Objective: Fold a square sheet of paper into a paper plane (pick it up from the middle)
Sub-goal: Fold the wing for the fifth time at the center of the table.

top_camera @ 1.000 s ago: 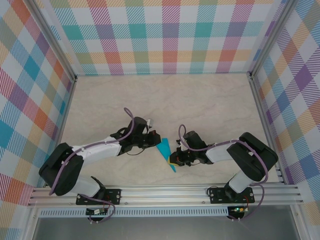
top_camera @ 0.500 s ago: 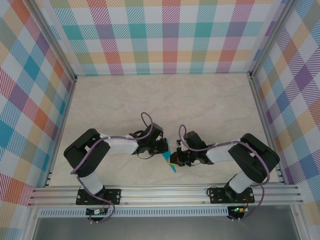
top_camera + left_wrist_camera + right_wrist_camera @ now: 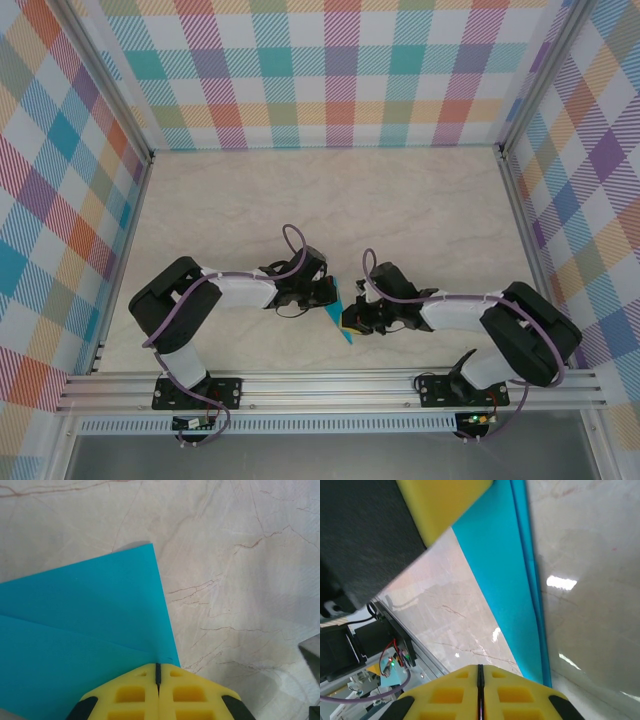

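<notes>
The narrow teal-blue paper dart (image 3: 90, 630) looks nearly folded and layered. The left end effector (image 3: 157, 672) and right end effector (image 3: 480, 672), both pressed together, are likely flattening the final creases.

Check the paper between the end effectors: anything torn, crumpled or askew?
Nothing stands out. The teal folded paper lies flat on the marble table, creases crisp, no tears visible. The left end effector and right end effector are shut at its edges.

No readable txt, labels or nos. anywhere.
</notes>
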Available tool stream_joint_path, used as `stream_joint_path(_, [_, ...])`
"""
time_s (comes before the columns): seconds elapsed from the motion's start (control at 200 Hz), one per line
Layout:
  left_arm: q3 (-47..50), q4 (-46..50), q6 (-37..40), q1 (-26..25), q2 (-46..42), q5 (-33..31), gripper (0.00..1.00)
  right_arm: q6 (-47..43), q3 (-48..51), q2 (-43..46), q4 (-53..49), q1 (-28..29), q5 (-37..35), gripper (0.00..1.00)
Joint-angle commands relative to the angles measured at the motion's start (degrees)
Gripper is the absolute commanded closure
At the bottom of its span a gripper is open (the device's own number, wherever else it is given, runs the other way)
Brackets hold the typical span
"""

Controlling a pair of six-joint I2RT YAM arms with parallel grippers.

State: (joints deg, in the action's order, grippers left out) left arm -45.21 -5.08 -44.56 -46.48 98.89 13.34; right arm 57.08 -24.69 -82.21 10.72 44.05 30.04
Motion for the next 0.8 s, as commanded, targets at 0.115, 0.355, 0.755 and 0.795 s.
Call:
stream_joint_path(0.115, [1.03,3.59,-0.31,0.07,2.50,-3.41,1.00,-0.07,-0.06,-6.52,0.75,1.37,2.47,0.95])
stream_joint_path(0.355, [1.18,4.38,-0.36,0.06,2.20,-4.43,1.00,-0.29,5.68,-5.80,0.46,2.54,1.63,0.96])
stream_joint_path(0.755, [-0.04,4.97,1.32,0.16,1.92,-2.93,1.00,-5.38,5.53,5.05,-10.57,2.53,0.05,0.92])
stream_joint_path(0.795, [-0.14,4.97,1.40,0.14,2.00,-2.80,1.00,-5.43,4.95,6.36,-11.38,2.53,-0.98,0.92])
